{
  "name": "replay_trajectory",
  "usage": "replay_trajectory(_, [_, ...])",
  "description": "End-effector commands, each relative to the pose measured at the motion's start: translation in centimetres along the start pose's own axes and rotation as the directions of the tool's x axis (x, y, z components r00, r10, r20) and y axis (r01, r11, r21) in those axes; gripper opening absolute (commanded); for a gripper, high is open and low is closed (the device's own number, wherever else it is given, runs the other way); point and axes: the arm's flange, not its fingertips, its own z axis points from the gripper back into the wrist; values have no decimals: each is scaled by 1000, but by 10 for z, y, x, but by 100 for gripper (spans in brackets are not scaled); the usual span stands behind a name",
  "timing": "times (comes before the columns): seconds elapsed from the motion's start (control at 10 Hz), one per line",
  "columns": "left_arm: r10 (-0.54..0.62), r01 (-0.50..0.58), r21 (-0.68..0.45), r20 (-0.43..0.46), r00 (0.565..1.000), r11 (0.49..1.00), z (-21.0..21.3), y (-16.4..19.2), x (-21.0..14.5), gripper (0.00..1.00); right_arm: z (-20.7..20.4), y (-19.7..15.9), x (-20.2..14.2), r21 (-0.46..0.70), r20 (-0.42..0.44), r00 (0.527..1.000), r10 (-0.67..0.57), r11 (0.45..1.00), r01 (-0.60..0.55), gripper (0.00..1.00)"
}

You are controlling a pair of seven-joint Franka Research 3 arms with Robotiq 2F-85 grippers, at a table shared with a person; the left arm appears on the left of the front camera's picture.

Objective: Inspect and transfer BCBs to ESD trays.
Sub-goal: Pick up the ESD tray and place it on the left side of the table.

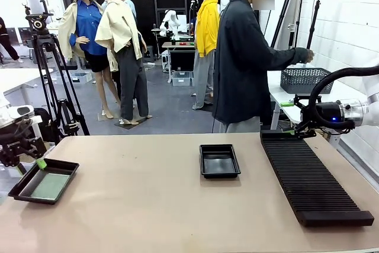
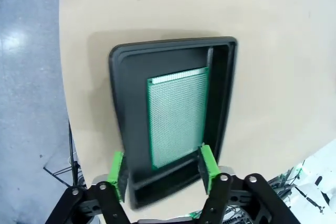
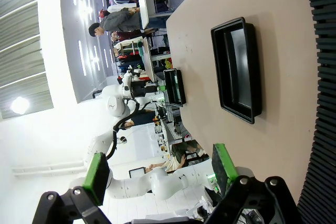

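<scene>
Green BCB (image 2: 176, 119) sits in one ESD tray (image 2: 128, 108), second tray (image 1: 219, 163) empty; my left gripper (image 2: 161, 166) and right gripper (image 3: 158, 170) gape, unladen.

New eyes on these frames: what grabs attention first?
A green board lies flat in a black tray at the left corner of the table, with the left gripper open above it. On the right, a long ribbed black rack runs down the table, the open right gripper near its far end. A second tray sits empty mid-table.
</scene>
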Motion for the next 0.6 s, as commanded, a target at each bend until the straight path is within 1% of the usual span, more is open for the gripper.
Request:
replay_trajectory(0.0, [37,-38,6,6,999,999,15,-25,-10,100,-1,1,-1,-6,6,1000,1,1000,-1,100])
replay_trajectory(0.3, [79,-79,33,20,997,996,31,-51,-15,100,-1,1,-1,-6,6,1000,1,1000,-1,100])
replay_trajectory(0.5, [98,-99,40,22,995,994,33,-60,-14,100,-1,1,-1,-6,6,1000,1,1000,-1,100])
